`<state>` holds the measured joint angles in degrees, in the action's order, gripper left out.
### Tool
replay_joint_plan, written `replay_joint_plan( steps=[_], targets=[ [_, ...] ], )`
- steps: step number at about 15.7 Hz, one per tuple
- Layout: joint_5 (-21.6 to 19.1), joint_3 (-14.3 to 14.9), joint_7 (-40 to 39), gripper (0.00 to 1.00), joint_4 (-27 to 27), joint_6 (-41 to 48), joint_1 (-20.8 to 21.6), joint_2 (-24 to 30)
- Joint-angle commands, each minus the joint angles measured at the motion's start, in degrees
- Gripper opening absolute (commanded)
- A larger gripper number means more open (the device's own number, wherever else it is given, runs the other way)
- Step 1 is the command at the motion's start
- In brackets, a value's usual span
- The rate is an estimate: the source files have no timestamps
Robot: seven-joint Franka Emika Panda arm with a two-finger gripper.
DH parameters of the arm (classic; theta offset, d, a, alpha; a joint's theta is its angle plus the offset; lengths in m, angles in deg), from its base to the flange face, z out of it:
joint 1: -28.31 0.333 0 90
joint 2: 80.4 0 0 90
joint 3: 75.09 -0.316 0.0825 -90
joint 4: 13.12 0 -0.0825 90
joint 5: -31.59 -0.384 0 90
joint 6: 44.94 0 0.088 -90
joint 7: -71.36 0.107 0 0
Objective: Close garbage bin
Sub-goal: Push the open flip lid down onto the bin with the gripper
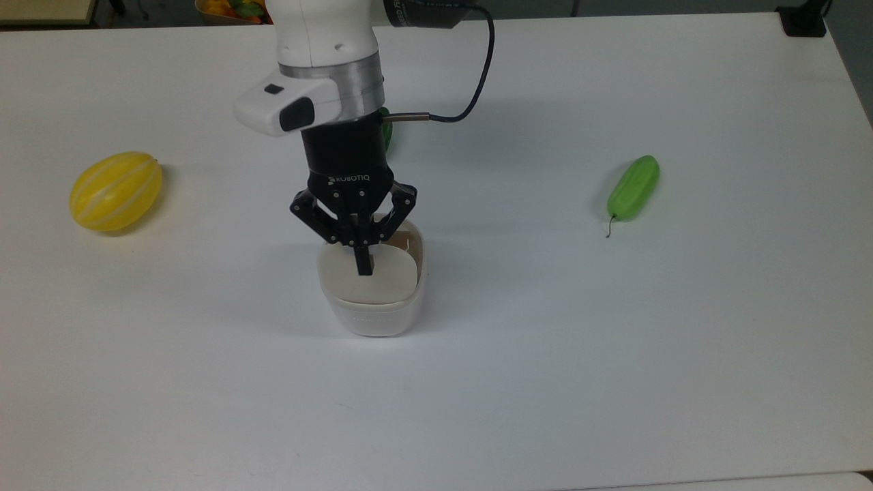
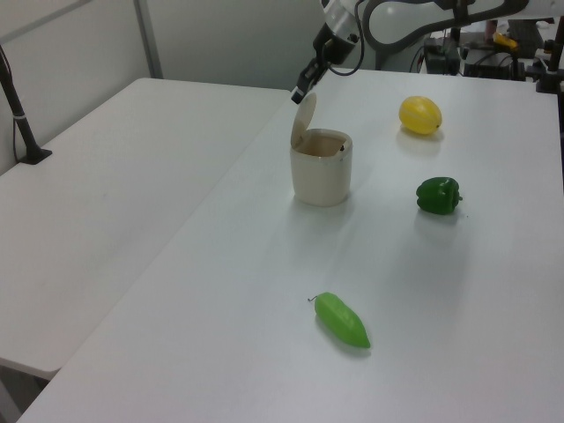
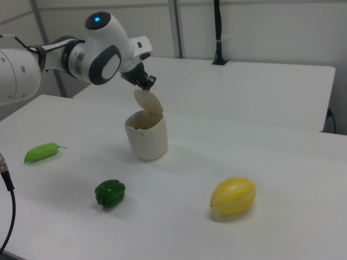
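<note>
On the white tabletop point(image 1: 614, 354) stood 1 garbage bin point(image 1: 372, 310) near the middle, its beige lid point(image 2: 303, 119) raised. 1 claw point(image 1: 364, 269), fingers pressed together on nothing, hung at the lid's top edge. Around lay 1 yellow melon point(image 1: 116, 190), 1 green pepper point(image 2: 438, 195) and 1 green cucumber point(image 1: 633, 187).
</note>
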<state>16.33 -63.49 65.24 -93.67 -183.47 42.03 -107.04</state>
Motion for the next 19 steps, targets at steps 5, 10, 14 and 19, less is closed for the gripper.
replay_joint_plan(
  steps=[5, 10, 14, 19],
  targets=[
    [-0.12, 0.87, 5.41, 0.00, 0.57, 18.01, -0.35, 3.09],
    [0.58, 0.96, 5.41, 0.00, -2.06, 21.38, -0.27, 1.60],
    [0.58, 0.88, 5.50, 0.00, -2.15, 21.12, -0.44, -0.24],
    [0.41, 0.88, 5.68, 0.00, -2.15, 20.76, -0.88, -2.18]
  ],
)
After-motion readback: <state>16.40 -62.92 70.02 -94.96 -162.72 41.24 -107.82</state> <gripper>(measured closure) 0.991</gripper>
